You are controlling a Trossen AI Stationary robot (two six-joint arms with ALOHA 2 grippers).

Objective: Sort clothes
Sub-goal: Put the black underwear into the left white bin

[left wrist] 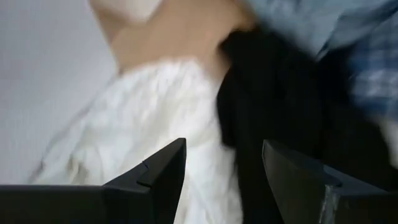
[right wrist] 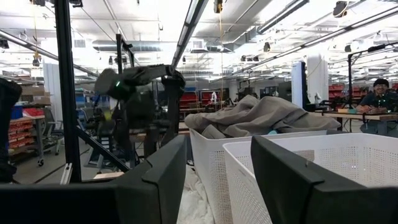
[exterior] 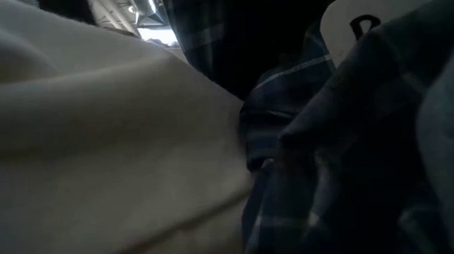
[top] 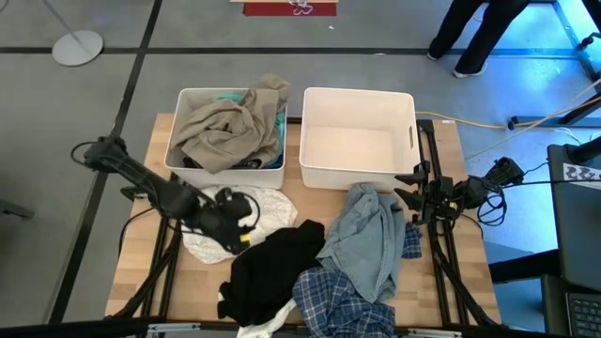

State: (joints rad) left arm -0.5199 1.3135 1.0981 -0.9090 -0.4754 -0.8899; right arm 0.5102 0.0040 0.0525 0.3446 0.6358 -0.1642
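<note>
A white garment (top: 268,205) lies on the table's left middle, with a black garment (top: 272,268) next to it. A light blue denim garment (top: 376,235) lies to the right, partly over a blue plaid one (top: 343,299). A beige garment (top: 225,127) and a bit of teal fill the left bin (top: 188,99). My left gripper (top: 246,225) is open well above the white garment (left wrist: 155,118), where it meets the black one (left wrist: 273,106). My right gripper (top: 409,193) is open and empty by the table's right edge, beside the right bin.
The right white bin (top: 357,141) stands at the back, just right of the table's middle, nothing in it, close to my right gripper (right wrist: 217,180). The low view is filled by white cloth (exterior: 96,149) and plaid cloth (exterior: 290,139). A person's legs (top: 470,38) show beyond the table.
</note>
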